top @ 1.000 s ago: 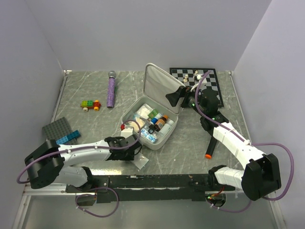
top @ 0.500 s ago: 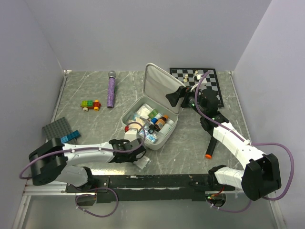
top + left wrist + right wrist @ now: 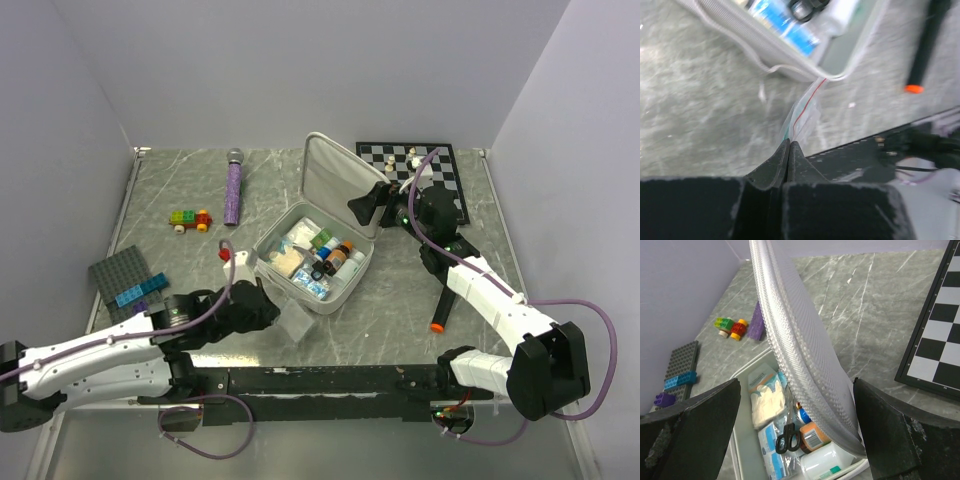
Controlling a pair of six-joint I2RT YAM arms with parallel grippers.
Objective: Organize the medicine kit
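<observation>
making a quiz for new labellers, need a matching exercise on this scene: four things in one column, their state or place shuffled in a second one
Things
1 left gripper
2 right gripper
3 medicine kit
4 orange-tipped pen

States or places
A open, lid raised
B lying flat, to the right of the kit
C shut on a clear plastic bag
D open, one finger on either side of the lid

Pairs: 1-C, 2-D, 3-A, 4-B
</observation>
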